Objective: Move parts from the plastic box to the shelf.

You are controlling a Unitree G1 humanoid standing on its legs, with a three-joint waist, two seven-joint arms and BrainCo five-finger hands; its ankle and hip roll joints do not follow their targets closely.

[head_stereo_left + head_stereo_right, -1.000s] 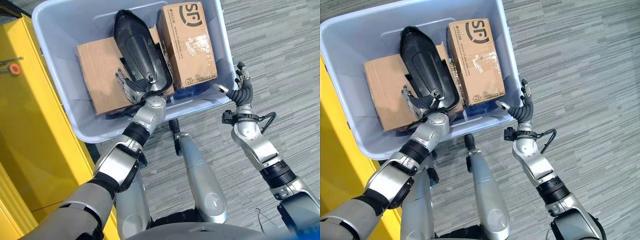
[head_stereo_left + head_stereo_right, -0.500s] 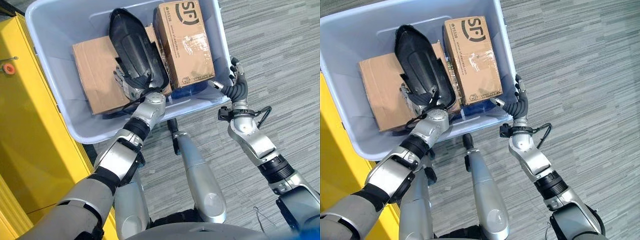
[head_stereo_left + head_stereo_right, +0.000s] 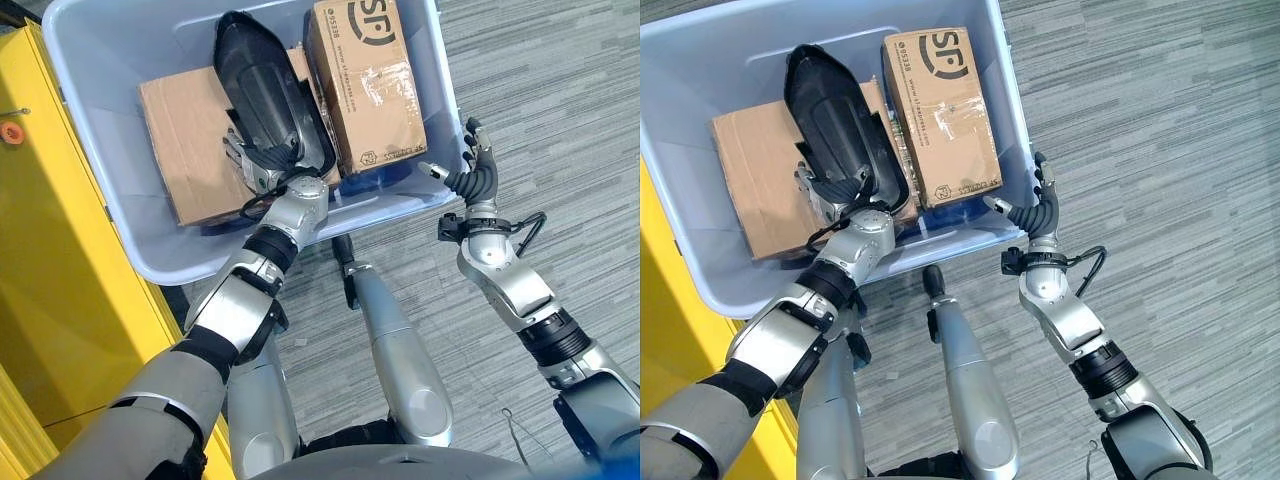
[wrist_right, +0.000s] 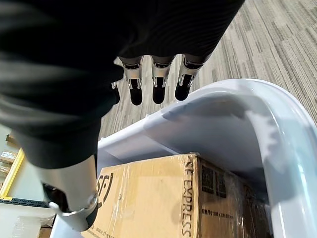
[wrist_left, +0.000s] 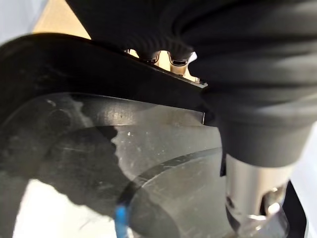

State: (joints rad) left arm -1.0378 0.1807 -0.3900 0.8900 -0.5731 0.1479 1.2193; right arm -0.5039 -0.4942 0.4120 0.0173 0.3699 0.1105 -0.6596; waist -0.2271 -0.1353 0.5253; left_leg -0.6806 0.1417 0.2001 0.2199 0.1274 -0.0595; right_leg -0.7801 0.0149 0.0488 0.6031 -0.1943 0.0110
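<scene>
Inside the plastic box [image 3: 120, 240], the left hand [image 3: 262, 170] is open round the near end of a long black part [image 3: 262, 105], whose long axis runs away from the robot. The right hand [image 3: 478, 175] hovers with fingers spread at the box's near right corner, beside a cardboard carton [image 3: 368, 85].

right robot hand [image 4: 89, 99] open | over plastic box [image 4: 237, 106] rim | cardboard carton [image 4: 163, 198] inside

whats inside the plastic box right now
Inside the plastic box lie a flat cardboard box, a taped cardboard carton and a black part overlapping the flat one. The left hand is open around the edge of the black part. What lies beneath them is covered.
</scene>
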